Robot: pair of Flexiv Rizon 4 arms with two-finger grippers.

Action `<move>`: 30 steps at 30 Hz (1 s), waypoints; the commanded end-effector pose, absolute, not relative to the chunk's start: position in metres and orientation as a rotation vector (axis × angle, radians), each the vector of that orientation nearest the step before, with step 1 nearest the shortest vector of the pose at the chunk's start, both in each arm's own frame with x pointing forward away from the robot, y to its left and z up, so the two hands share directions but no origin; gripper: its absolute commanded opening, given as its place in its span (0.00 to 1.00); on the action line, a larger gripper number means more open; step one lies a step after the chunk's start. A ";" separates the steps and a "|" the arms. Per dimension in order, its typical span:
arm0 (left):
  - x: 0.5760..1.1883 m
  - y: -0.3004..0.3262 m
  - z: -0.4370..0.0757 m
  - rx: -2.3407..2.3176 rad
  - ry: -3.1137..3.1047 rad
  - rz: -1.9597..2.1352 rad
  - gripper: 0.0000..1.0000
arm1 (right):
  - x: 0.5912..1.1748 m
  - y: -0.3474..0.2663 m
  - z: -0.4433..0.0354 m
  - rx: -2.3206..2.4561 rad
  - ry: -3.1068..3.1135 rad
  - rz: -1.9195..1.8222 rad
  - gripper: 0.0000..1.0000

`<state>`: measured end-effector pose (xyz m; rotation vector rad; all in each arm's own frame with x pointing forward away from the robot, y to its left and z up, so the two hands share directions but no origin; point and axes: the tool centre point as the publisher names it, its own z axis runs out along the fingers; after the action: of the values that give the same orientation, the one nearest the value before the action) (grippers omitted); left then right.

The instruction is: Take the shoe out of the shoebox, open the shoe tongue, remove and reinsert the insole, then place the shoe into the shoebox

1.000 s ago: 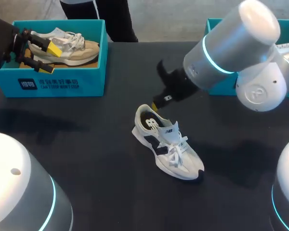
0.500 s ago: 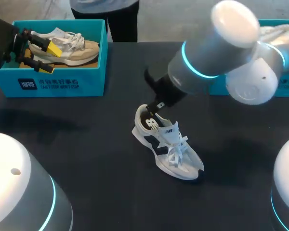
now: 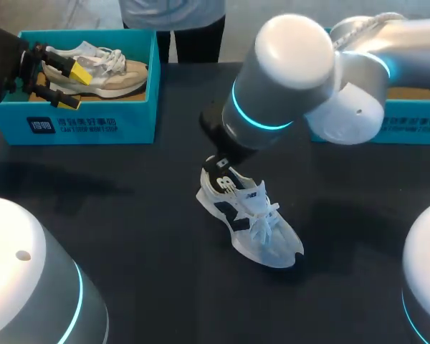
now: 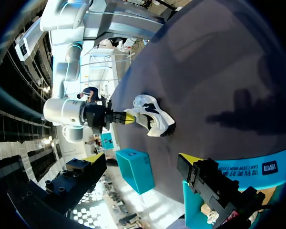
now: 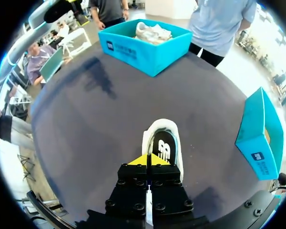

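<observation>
Right claw (image 5: pixel 150 161), tips pinched together and holding nothing we can see, sits at the heel of the shoe (image 3: pixel 251 215) mid-counter. We judge insole (image 5: pixel 163 149) removal is in hand; next needs a grip on its edge.

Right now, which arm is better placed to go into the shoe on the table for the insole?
Right. The right gripper, fingers together, sits just at the heel opening of the white shoe. The left gripper hangs open at the teal shoebox, well away from that shoe.
</observation>
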<state>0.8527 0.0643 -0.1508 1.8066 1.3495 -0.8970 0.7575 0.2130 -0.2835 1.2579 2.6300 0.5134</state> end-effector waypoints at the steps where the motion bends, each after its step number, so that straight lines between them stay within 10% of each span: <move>1: 0.853 0.064 -0.151 1.807 1.348 -0.895 1.00 | 0.760 0.216 -0.298 1.279 2.629 0.521 0.00; 30: 0.853 0.064 -0.151 1.807 1.348 -0.895 1.00 | 0.776 0.207 -0.332 1.363 2.437 0.282 0.00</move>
<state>0.8527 0.0643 -0.1508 1.8067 1.3494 -0.8970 0.7774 0.2024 -0.3323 1.3674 2.4598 0.3063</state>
